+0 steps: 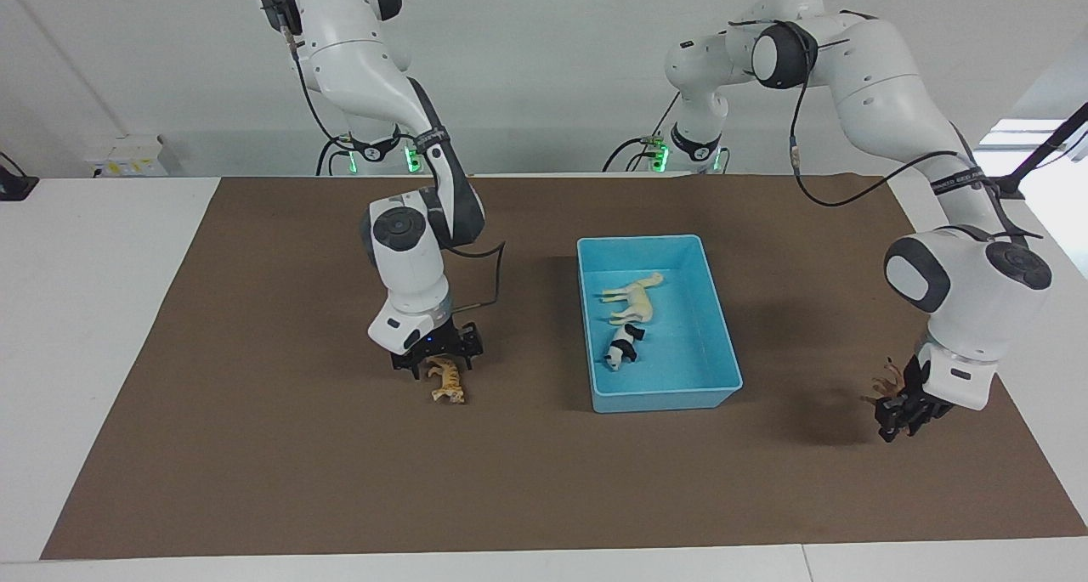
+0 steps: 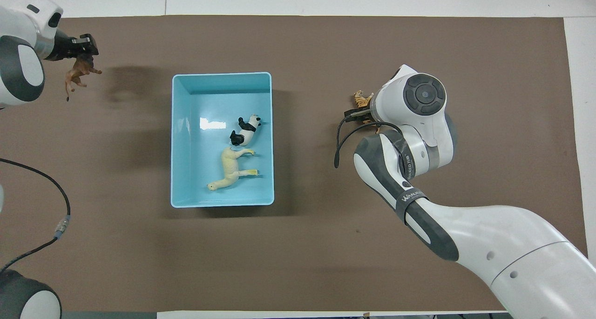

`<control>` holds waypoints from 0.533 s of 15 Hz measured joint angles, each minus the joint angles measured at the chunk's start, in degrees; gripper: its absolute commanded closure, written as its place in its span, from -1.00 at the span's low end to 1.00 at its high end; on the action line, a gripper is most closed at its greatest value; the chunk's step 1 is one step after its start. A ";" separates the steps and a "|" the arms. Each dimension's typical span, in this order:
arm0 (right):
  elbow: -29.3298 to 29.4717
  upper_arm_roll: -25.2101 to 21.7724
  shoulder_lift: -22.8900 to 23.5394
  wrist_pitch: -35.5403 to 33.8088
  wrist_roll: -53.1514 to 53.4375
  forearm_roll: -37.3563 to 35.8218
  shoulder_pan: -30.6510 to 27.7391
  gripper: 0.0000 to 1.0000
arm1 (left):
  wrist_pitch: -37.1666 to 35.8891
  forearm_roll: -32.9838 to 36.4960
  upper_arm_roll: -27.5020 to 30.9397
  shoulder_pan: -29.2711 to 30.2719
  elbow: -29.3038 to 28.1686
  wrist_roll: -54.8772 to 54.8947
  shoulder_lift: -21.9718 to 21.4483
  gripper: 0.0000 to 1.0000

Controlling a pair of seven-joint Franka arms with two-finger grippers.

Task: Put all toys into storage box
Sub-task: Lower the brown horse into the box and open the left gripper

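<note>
The light blue storage box (image 1: 663, 240) stands mid-table, also in the overhead view (image 2: 221, 74). In it lie the cream camel (image 1: 633, 297) (image 2: 230, 170) and the panda (image 1: 622, 347) (image 2: 244, 130). The orange tiger (image 1: 448, 385) lies on the mat toward the right arm's end, and its tip shows in the overhead view (image 2: 359, 98). My right gripper (image 1: 440, 368) is low over the tiger, open, fingers on either side of its rear. My left gripper (image 1: 892, 420) (image 2: 80, 51) is shut on the brown lion (image 1: 884, 388) (image 2: 78, 74), held above the mat near the left arm's end.
A brown mat (image 1: 544, 480) covers the table; the white tabletop (image 1: 76, 310) shows around it. The right arm's cable (image 2: 342, 142) hangs beside its wrist. The left arm's cable (image 2: 51, 193) lies over the mat's edge.
</note>
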 measured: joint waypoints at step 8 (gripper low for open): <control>-0.38 -0.01 0.22 0.84 0.69 0.00 0.01 1.00 | -14.99 3.00 -0.16 -17.35 -9.28 -30.54 -15.20 0.40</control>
